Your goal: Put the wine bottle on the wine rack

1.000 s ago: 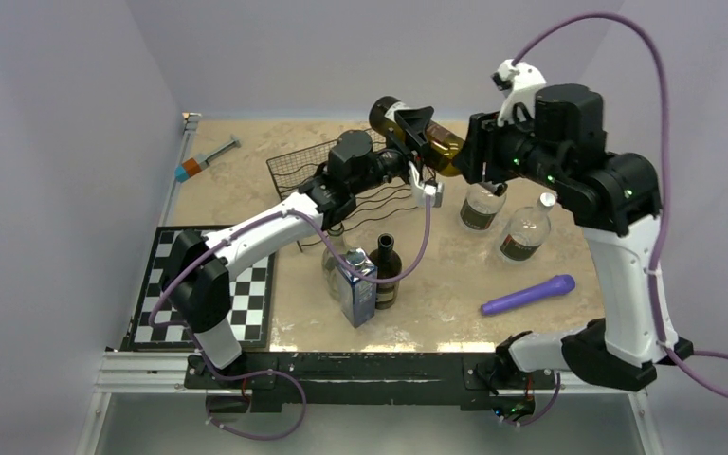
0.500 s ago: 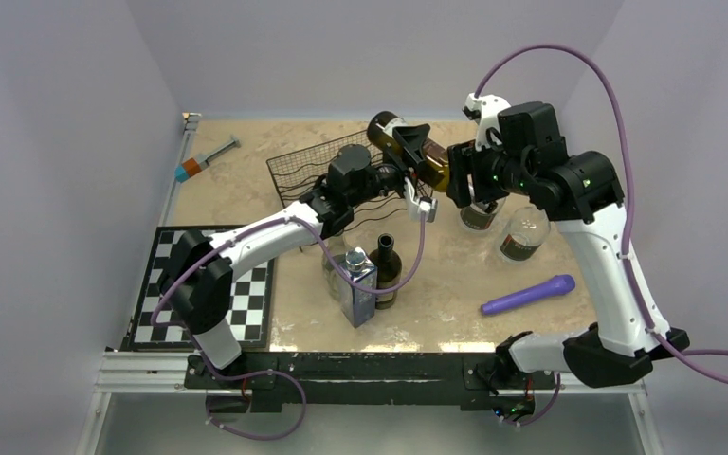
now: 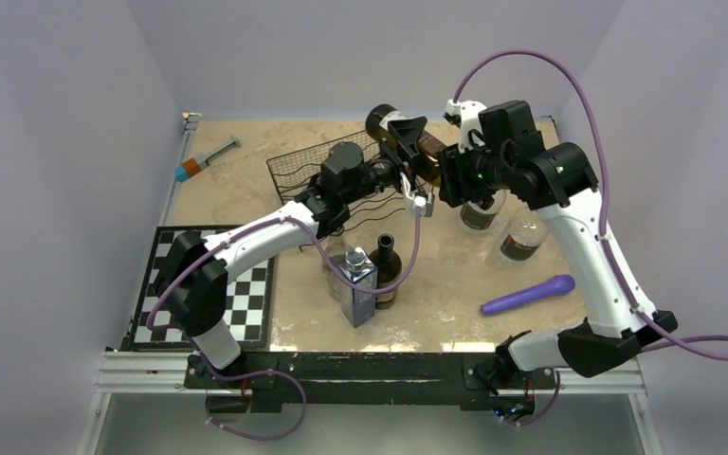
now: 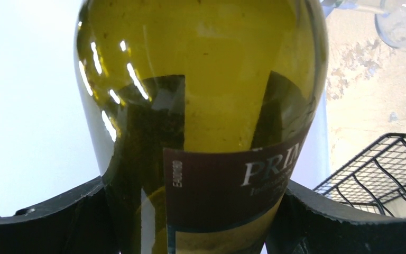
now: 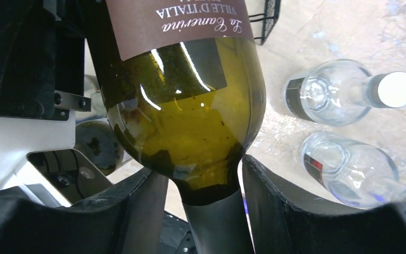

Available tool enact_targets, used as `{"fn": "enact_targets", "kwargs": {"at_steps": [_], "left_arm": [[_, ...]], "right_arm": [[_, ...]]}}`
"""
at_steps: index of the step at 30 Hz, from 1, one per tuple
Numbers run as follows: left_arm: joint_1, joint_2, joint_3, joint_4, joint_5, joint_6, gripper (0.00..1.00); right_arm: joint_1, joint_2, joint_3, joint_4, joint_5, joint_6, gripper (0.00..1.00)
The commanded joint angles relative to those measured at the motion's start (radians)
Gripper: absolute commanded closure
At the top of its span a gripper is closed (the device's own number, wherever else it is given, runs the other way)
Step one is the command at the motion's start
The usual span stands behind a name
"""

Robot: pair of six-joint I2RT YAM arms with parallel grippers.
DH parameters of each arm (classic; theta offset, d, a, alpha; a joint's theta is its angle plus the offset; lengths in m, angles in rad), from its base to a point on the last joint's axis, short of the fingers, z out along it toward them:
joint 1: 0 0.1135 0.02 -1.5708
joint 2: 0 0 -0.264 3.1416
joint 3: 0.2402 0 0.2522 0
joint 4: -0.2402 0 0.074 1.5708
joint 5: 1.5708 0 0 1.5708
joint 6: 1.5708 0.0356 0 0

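olive-green glass wine bottle point(image 4: 201, 95) hangs sideways, body clamped in the left hand point(image 4: 198, 222), neck flanked by the right hand point(image 5: 203, 206); whether that one pinches i cannot tell. wine rack point(image 4: 380, 169) sits below the left hand. uneven pulls between the hands could twist the bottle loose.

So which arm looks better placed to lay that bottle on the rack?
Probably left: the left gripper clamps the wine bottle by its body, just beside the wine rack. The right gripper only flanks the neck, farther from it.
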Motion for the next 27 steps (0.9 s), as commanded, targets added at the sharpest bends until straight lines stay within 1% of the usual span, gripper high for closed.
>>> {"fn": "enact_targets", "kwargs": {"at_steps": [1, 6, 11, 13, 14, 16, 17, 19, 20, 24, 25, 26, 27], "left_arm": [[-0.001, -0.074, 0.036, 0.157, 0.038, -0.072, 1.00], [-0.002, -0.065, 0.047, 0.163, 0.044, -0.077, 1.00], [-0.001, -0.056, 0.061, 0.170, 0.043, -0.076, 1.00], [-0.002, -0.052, 0.072, 0.171, 0.035, -0.093, 1.00], [-0.002, -0.050, 0.078, 0.170, 0.030, -0.111, 1.00], [-0.001, -0.049, 0.093, 0.156, 0.024, -0.145, 1.00], [-0.001, -0.049, 0.099, 0.153, 0.019, -0.162, 1.00], [0.000, -0.047, 0.106, 0.156, 0.014, -0.193, 1.00], [0.000, -0.046, 0.111, 0.158, 0.013, -0.204, 1.00], [0.000, -0.034, 0.108, 0.203, 0.002, -0.216, 1.00], [-0.001, -0.029, 0.101, 0.235, -0.002, -0.226, 0.96], [0.000, -0.027, 0.094, 0.268, -0.003, -0.242, 0.84], [0.000, -0.026, 0.091, 0.285, -0.005, -0.255, 0.67]], "right_arm": [[0.002, 0.028, 0.022, 0.035, -0.075, 0.006, 0.47], [0.003, 0.024, 0.006, 0.045, -0.071, 0.005, 0.47], [0.006, 0.037, 0.009, 0.045, -0.068, 0.004, 0.44], [0.011, 0.047, 0.017, 0.039, -0.049, 0.002, 0.46], [0.013, 0.051, 0.018, 0.036, -0.045, 0.001, 0.49], [0.018, 0.052, 0.013, 0.037, -0.034, -0.001, 0.63], [0.020, 0.051, 0.009, 0.039, -0.028, -0.001, 0.72], [0.023, 0.048, 0.001, 0.043, -0.009, -0.001, 0.94], [0.024, 0.045, -0.004, 0.046, -0.001, -0.004, 1.00], [0.028, 0.025, -0.018, 0.073, 0.072, 0.004, 1.00], [0.028, 0.020, -0.019, 0.087, 0.108, 0.015, 1.00], [0.028, 0.017, -0.015, 0.100, 0.149, 0.031, 1.00], [0.028, 0.015, -0.006, 0.109, 0.182, 0.044, 1.00]]}}
